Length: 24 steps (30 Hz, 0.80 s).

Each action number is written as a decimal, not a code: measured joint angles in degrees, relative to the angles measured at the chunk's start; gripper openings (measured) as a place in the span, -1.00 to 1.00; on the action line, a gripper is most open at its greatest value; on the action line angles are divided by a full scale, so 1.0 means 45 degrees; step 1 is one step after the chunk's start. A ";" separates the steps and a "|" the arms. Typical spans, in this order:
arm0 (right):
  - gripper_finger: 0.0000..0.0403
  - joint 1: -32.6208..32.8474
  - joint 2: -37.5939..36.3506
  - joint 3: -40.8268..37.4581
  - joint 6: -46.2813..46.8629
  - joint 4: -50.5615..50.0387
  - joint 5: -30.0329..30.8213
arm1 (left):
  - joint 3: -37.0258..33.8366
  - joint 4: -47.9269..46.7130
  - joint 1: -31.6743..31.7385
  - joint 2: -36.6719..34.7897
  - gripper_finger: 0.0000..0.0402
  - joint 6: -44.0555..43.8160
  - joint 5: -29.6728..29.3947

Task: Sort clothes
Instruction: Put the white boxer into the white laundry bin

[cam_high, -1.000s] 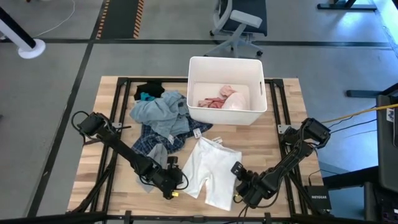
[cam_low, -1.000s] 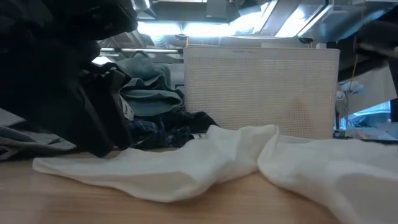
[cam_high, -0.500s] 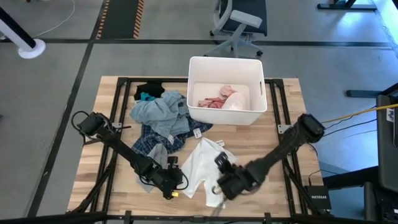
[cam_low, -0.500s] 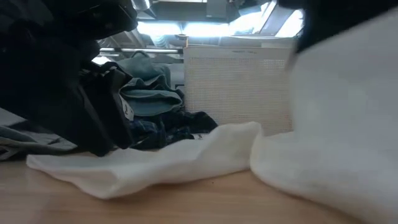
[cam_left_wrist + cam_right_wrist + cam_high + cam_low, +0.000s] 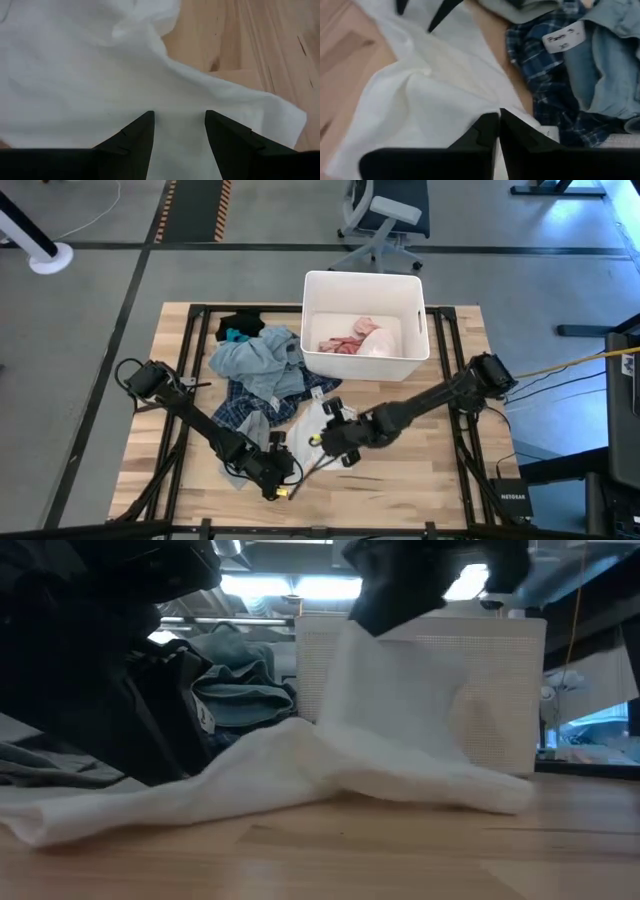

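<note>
While pinched in the right tool (image 5: 325, 437), the white garment (image 5: 400, 730) hangs beneath it.

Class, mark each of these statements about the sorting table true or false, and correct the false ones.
1. The white bin holds a pink garment. True.
2. The right gripper is pinched shut on the white garment, lifting part of it off the table. True.
3. The left gripper is closed tight on the plaid garment. False: its fingers stand open over white fabric.
4. The black garment lies inside the bin. False: it lies on the table, beside the bin.
5. A white tag shows on the plaid garment. True.
</note>
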 joint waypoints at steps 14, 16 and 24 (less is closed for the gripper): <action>-0.37 -0.0625 0.0822 -0.0013 0.0002 0.2248 -0.0712 | 0.0009 -0.0031 -0.0024 -0.0007 -0.14 -0.0071 0.0001; -0.22 -0.0738 0.1083 -0.0019 -0.0027 0.2423 -0.0702 | 0.0010 -0.0146 -0.0047 -0.0063 -0.14 -0.0208 0.0001; 0.19 -0.1383 0.0994 -0.0025 -0.0390 0.4254 -0.0193 | 0.0068 -0.1561 -0.0506 -0.1331 -0.14 -0.0846 -0.0051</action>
